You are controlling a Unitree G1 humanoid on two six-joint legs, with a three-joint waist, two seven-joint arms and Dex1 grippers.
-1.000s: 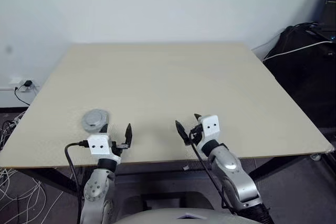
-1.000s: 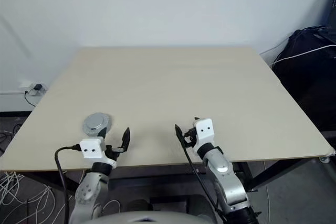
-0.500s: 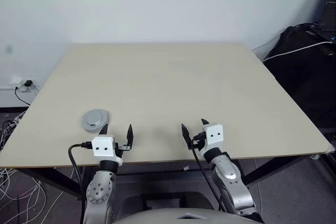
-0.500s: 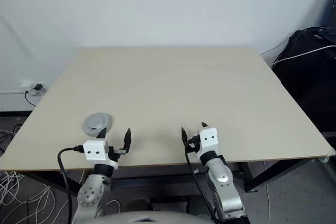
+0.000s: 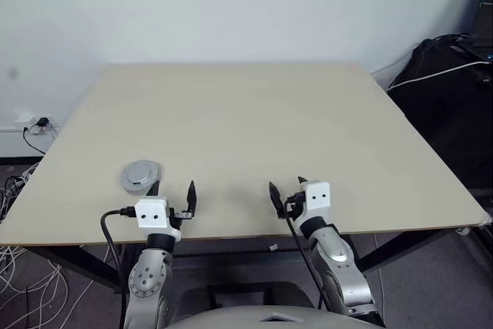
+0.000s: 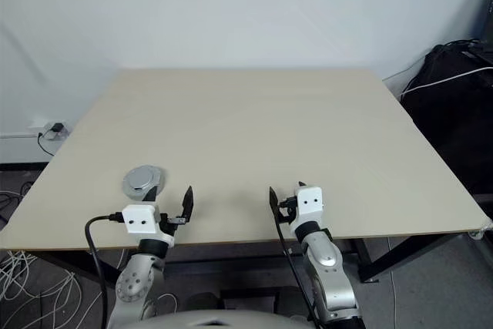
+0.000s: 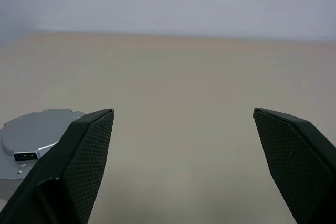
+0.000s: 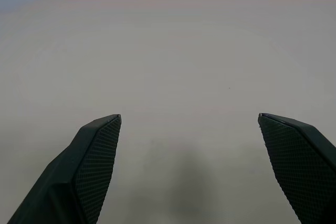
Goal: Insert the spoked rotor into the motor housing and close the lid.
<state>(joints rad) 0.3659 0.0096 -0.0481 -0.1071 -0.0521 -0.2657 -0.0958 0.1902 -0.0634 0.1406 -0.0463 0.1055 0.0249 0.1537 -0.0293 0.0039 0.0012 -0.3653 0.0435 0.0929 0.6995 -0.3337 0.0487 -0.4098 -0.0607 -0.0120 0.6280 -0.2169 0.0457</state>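
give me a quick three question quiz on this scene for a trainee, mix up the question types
1. True or false: the left gripper is holding the silver-grey round part.
2. Multiple choice: where on the table does the silver-grey round part lie? A) at the far edge by the wall; B) near the front edge, just ahead of the left gripper and a little to its outer side; C) between the fingers of the right gripper.
3. Short answer: how do the jaws of the two grippers stand?

Key
1. False. Its jaws are open and empty, and the part lies on the table.
2. B
3. Both wide open, with nothing between them.
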